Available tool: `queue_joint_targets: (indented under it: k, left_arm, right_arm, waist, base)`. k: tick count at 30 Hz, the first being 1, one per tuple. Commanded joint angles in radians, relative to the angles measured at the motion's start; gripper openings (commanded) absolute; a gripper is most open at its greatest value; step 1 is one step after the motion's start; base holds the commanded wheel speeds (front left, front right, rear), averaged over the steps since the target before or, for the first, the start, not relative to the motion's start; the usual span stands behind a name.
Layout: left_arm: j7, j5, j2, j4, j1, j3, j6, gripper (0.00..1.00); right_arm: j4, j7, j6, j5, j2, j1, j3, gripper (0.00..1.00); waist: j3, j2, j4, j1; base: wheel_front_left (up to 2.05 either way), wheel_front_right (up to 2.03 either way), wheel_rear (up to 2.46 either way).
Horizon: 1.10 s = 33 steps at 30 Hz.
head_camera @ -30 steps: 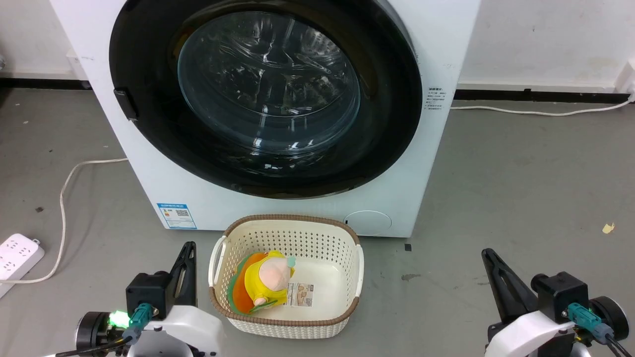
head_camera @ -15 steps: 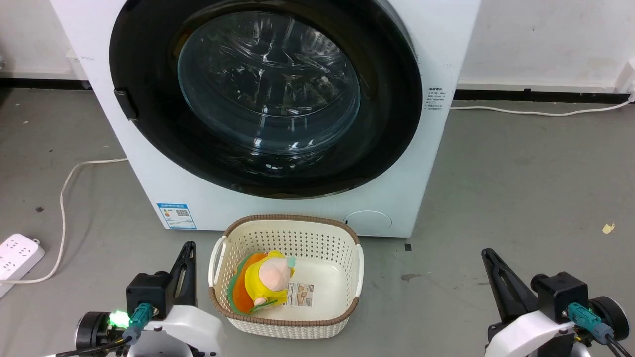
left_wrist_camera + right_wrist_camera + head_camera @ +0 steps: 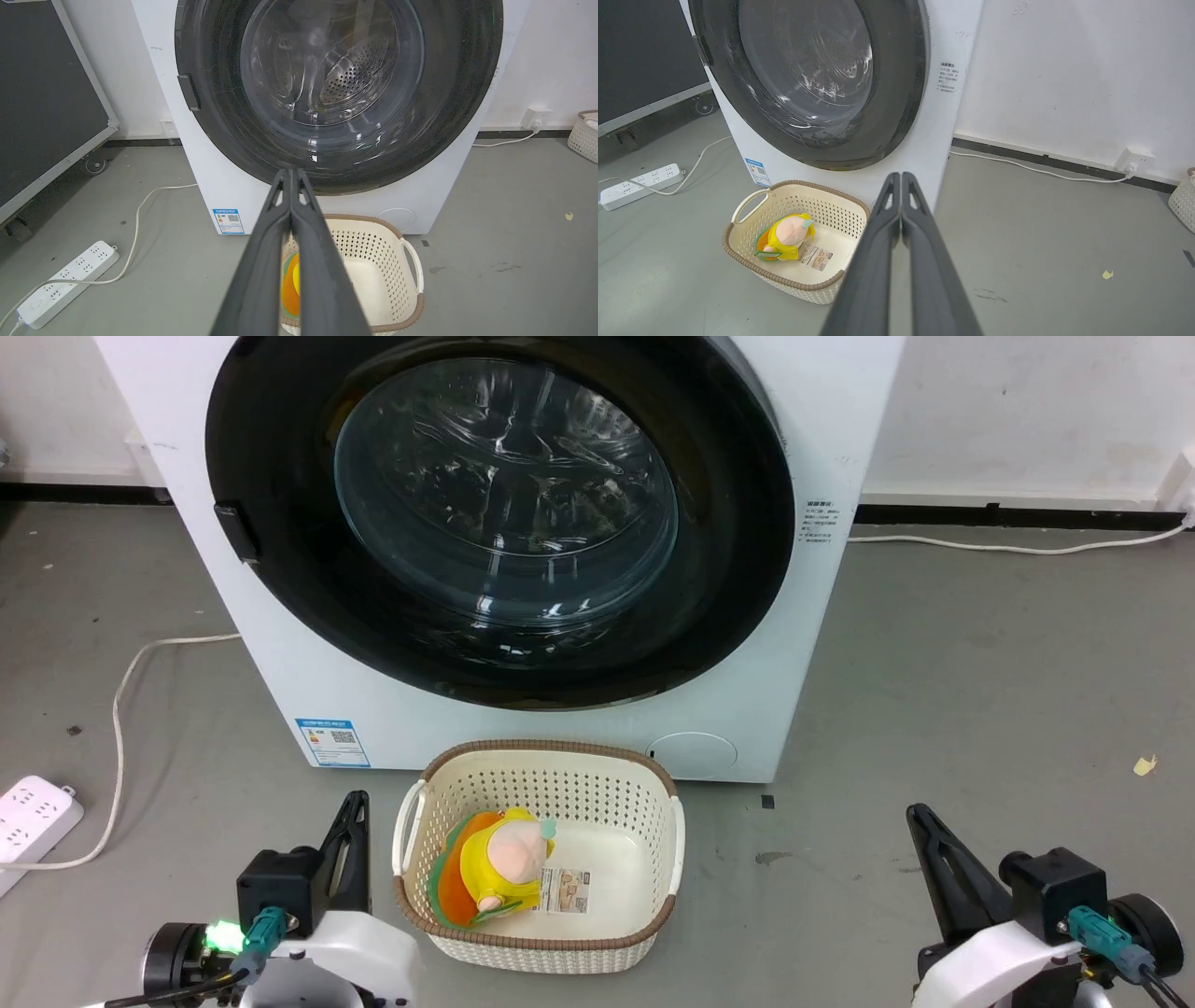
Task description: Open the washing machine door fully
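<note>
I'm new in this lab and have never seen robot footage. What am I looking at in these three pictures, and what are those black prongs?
The wide picture comes from a camera on the robot's head, looking down at a white washing machine whose round black door looks closed. The other two come from cameras on its wrists, each looking along its own two dark fingers. Those prongs are the left gripper and right gripper; both are shut and hold nothing. On the grey floor a cream basket stands before the machine with a yellow plush toy inside.
</note>
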Motion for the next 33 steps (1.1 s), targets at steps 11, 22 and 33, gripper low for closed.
queue_joint_targets:
  k: [11, 22, 33]
  left_arm:
    - [0.000, 0.009, 0.000, -0.004, 0.015, -0.001, 0.003, 0.00]
    - [0.000, 0.009, 0.000, -0.004, 0.015, -0.001, 0.003, 0.00]
    - [0.000, 0.009, 0.000, -0.004, 0.015, -0.001, 0.003, 0.00]
  right_arm:
    - [0.002, 0.001, -0.001, -0.008, 0.005, -0.012, -0.001, 0.00]
    - [0.002, 0.001, -0.001, -0.008, 0.005, -0.012, -0.001, 0.00]
    - [0.002, 0.001, -0.001, -0.008, 0.005, -0.012, -0.001, 0.00]
  waist:
    - [0.000, 0.0000, 0.000, 0.0000]
    - [0.000, 0.0000, 0.000, 0.0000]
    - [0.000, 0.0000, 0.000, 0.0000]
  base:
    - [0.00, 0.00, 0.00]
    - [0.00, 0.00, 0.00]
    - [0.00, 0.00, 0.00]
